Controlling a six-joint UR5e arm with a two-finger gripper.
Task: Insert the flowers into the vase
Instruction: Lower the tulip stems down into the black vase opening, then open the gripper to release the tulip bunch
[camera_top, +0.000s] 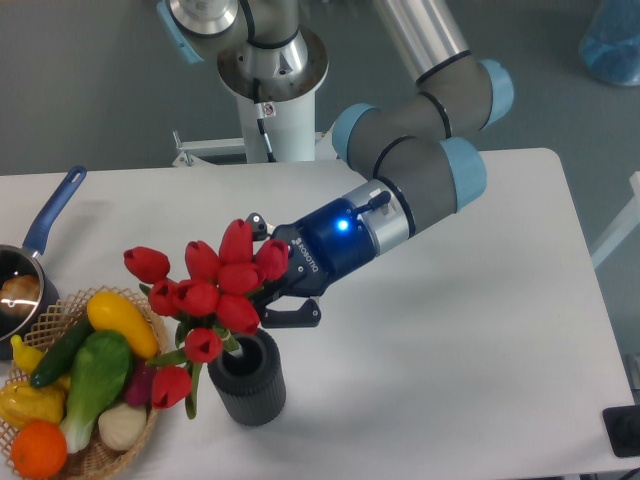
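On the white desk, lower left of centre, the end effector grips the flowers, stems entering the vase.

Robotics lab: pedestal-mounted arm at a plain white table, grey floor beyond.

text: "robotiq" | on: pincer body (white letters on black) | base column sticker: unreadable

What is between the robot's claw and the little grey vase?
In the camera view, only the flowers: the gripper holds the bunch right above the vase, with green stems reaching down into its mouth.
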